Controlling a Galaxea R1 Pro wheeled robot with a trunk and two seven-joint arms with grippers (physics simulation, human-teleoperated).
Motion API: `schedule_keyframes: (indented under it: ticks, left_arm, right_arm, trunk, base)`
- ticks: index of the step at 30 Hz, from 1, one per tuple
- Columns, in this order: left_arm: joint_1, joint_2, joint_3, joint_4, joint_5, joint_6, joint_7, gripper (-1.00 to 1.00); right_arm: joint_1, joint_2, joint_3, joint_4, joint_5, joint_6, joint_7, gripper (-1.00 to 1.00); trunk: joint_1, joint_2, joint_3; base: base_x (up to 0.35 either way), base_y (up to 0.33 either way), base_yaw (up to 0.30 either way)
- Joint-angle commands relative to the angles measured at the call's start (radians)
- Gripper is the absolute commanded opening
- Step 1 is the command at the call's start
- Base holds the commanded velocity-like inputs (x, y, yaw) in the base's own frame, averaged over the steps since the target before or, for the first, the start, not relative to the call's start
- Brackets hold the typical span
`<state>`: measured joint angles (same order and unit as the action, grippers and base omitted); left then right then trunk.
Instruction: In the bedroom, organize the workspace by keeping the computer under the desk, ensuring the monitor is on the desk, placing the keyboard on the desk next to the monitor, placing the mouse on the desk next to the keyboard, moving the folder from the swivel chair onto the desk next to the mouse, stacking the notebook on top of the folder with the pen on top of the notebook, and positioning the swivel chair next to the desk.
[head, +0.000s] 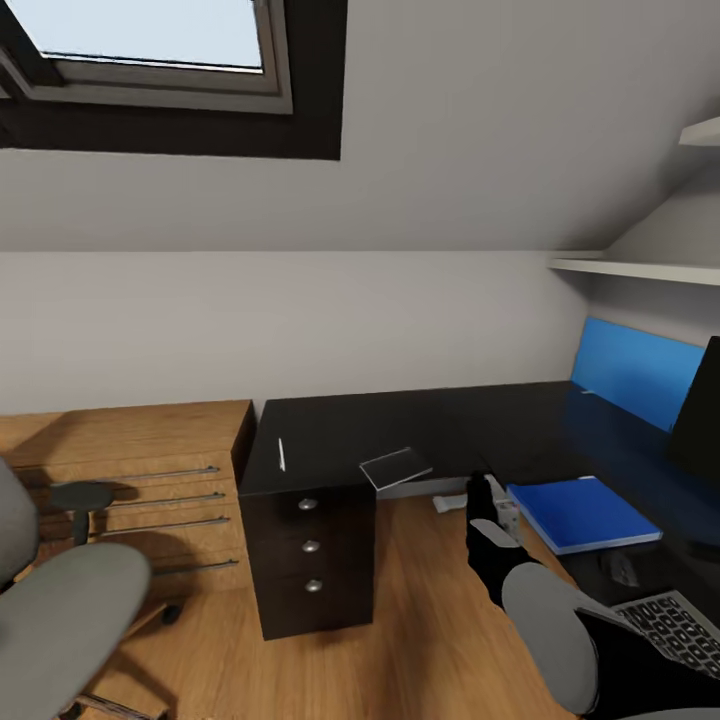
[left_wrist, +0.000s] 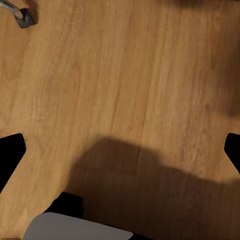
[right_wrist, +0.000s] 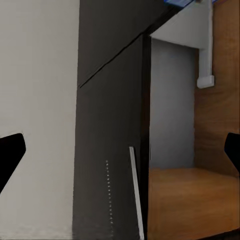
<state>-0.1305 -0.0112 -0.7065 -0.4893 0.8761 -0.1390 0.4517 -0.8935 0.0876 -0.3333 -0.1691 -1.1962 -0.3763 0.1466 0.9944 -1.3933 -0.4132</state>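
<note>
The black desk runs along the wall. On it lie the white pen, the grey notebook at its front edge, the blue folder, and the keyboard at the lower right. The monitor is cut by the right border. A small dark lump between folder and keyboard may be the mouse. The swivel chair stands at the lower left. My right gripper hangs open in front of the desk, near the notebook. My left gripper is open over bare floor. The computer is out of view.
A light wooden dresser stands left of the desk's dark drawer unit. A blue panel backs the desk's right wing, with white shelves above. A chair caster rests on the wood floor.
</note>
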Motion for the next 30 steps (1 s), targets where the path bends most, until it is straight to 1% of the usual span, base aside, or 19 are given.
schedule_keyframes:
  ticks: [1,4,6,14,17,18,22,23,24,25,26,27,30]
  left_arm:
    - [-0.001,0.001,-0.008,0.0,0.011,-0.007,0.005,1.0]
    - [-0.001,0.001,-0.008,0.0,0.011,-0.007,0.005,1.0]
    - [-0.001,0.001,-0.008,0.0,0.011,-0.007,0.005,1.0]
    - [-0.001,0.001,-0.009,-0.001,0.008,-0.009,0.005,1.0]
    - [-0.001,0.001,-0.009,-0.001,0.007,-0.037,0.006,1.0]
    - [-0.001,0.001,-0.009,-0.001,0.007,-0.066,0.006,1.0]
    - [-0.001,0.0,-0.014,-0.001,0.008,-0.125,0.006,1.0]
    - [-0.001,-0.001,-0.02,-0.001,0.008,-0.145,0.006,1.0]
    - [-0.001,-0.001,-0.037,-0.001,0.008,-0.163,0.006,1.0]
    - [-0.001,-0.001,-0.044,-0.001,0.008,-0.166,0.006,1.0]
    - [-0.001,-0.001,-0.067,-0.002,0.008,-0.174,0.007,1.0]
    - [-0.001,0.0,-0.082,-0.002,0.008,-0.177,0.007,1.0]
    - [-0.001,0.0,-0.105,-0.002,0.008,-0.18,0.008,1.0]
  right_arm:
    - [-0.001,0.006,-0.001,0.004,-0.01,-0.003,0.008,1.0]
    - [-0.001,0.025,-0.001,0.012,-0.01,-0.004,0.008,1.0]
    - [-0.001,0.032,-0.001,0.015,-0.01,-0.004,0.008,1.0]
    - [-0.001,0.039,0.0,0.033,-0.01,-0.004,0.008,1.0]
    - [-0.001,0.04,-0.001,0.036,-0.01,-0.003,0.008,1.0]
    - [-0.001,0.041,-0.001,0.037,-0.01,-0.003,0.009,1.0]
    - [-0.001,0.041,-0.001,0.037,-0.01,-0.003,0.009,1.0]
    - [-0.001,0.041,-0.001,0.037,-0.01,-0.003,0.009,1.0]
    - [-0.001,0.041,-0.001,0.037,-0.01,-0.003,0.01,1.0]
    - [-0.001,0.04,-0.001,0.037,-0.01,-0.002,0.01,1.0]
    - [-0.001,0.041,-0.001,0.037,-0.01,-0.001,0.01,1.0]
    - [-0.001,0.04,-0.002,0.037,-0.01,0.0,0.012,1.0]
    - [-0.001,0.039,-0.004,0.037,-0.012,0.002,0.015,1.0]
  trunk:
    - [0.0,-0.001,-0.001]
    - [0.0,-0.001,-0.001]
    - [0.0,-0.001,-0.001]
    - [0.0,-0.001,-0.001]
    - [0.0,-0.001,-0.001]
    - [0.0,-0.001,-0.001]
    - [0.0,-0.001,-0.001]
    - [0.0,-0.001,-0.001]
    - [0.0,-0.001,-0.001]
    - [0.0,-0.001,-0.001]
    - [0.0,-0.001,-0.001]
    - [0.0,-0.001,-0.001]
    - [0.0,-0.001,-0.001]
  base:
    - [0.0,0.0,0.272]
    - [0.0,0.0,0.273]
    - [0.0,0.0,0.274]
    - [0.0,0.0,0.275]
    - [0.0,0.0,0.276]
    - [0.0,0.0,0.277]
    - [0.0,0.0,0.277]
    - [0.0,0.0,0.277]
    - [0.0,0.0,0.278]
    - [0.0,0.0,0.278]
    - [0.0,0.0,0.259]
    - [0.0,0.0,0.181]
    - [0.0,0.0,0.085]
